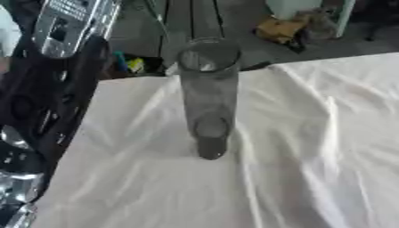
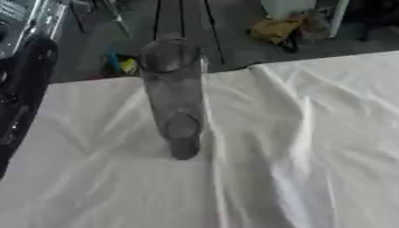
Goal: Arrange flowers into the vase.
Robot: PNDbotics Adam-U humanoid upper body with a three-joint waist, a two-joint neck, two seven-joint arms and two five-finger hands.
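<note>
A tall clear glass vase (image 1: 209, 98) stands upright on the white cloth, a little left of the middle, and nothing is inside it. No flowers show in either view. Black and silver parts of my left arm (image 1: 31, 116) run down the left edge, beside the table and apart from the vase. I cannot make out a hand on it. My right arm and hand are out of sight.
The wrinkled white tablecloth (image 1: 311, 156) covers the table, whose far edge runs just behind the vase. Beyond it lie dark floor, a yellow object (image 1: 280, 29) and small coloured things (image 1: 128, 64). Bare cloth stretches right of the vase and in front of it.
</note>
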